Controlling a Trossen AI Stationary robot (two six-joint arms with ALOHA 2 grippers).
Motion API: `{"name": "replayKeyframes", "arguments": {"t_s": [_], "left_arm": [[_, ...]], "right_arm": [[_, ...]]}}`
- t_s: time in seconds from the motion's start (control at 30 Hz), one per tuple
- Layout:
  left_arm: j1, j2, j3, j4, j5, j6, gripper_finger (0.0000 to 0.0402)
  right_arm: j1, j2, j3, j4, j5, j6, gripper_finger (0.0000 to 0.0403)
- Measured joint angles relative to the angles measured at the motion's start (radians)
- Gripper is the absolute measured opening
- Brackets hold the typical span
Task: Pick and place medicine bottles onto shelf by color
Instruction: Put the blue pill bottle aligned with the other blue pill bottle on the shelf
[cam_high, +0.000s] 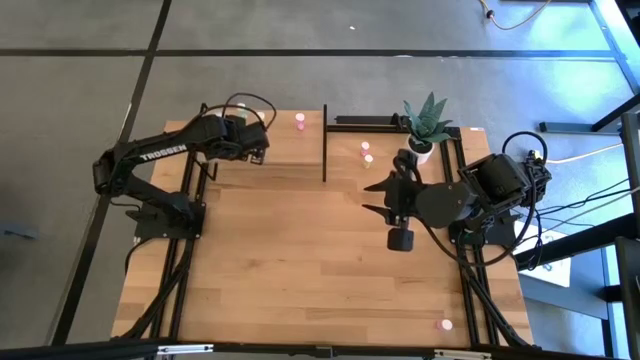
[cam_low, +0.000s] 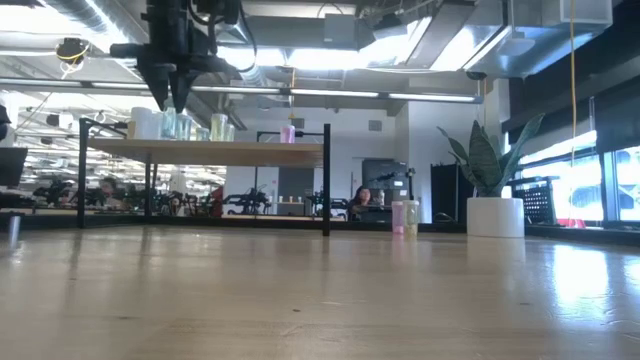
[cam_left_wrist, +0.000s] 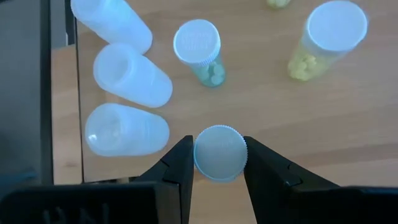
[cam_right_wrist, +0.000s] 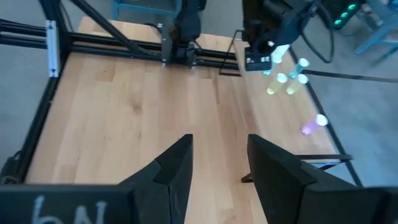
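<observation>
Seen from above, two dark robot arms work over a pale wooden surface (cam_high: 300, 260). The left gripper (cam_left_wrist: 219, 163) hangs over the raised light-wood shelf with thin black posts (cam_low: 240, 152), its jaws closed on the white cap of a small clear medicine bottle (cam_left_wrist: 219, 152), gripped from above so it stands upright among its neighbours. Just beside it are three whitish bottles (cam_left_wrist: 127, 99), a green-tinted bottle (cam_left_wrist: 200, 50) and a yellow-tinted bottle (cam_left_wrist: 326, 37), apparently grouped by colour. The right gripper (cam_right_wrist: 219, 163) waits above the bare middle of the surface, jaws apart and empty. A pink bottle and a yellow one stand near a small potted plant (cam_high: 425, 125), probably awaiting sorting.
</observation>
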Motion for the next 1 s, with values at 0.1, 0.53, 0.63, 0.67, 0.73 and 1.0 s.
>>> {"name": "replayKeyframes", "arguments": {"t_s": [0.1, 0.53, 0.63, 0.67, 0.73, 1.0], "left_arm": [[0.005, 0.0, 0.0, 0.011, -0.001, -0.001, 0.0105], [0.008, 0.004, 0.0, 0.012, -0.009, -0.002, 0.0105], [0.008, 0.009, 0.0, 0.013, -0.011, 0.003, 0.0105], [0.008, 0.011, 0.0, 0.014, -0.014, 0.003, 0.0105], [0.008, 0.014, 0.0, 0.014, -0.015, 0.003, 0.0105], [0.008, 0.013, 0.0, 0.015, -0.015, -0.028, 0.0105]], "right_arm": [[0.0, 0.0, 0.0, 0.0, 0.032, -0.002, 0.0154], [0.0, 0.0, 0.0, -0.001, 0.065, -0.003, 0.0154], [0.0, 0.0, 0.0, -0.001, 0.066, -0.003, 0.0154], [0.0, 0.0, 0.0, -0.001, 0.066, -0.003, 0.0154], [0.0, 0.0, 0.0, -0.001, 0.068, -0.003, 0.0154], [0.0, 0.0, 0.0, -0.001, 0.067, -0.007, 0.0154]]}}
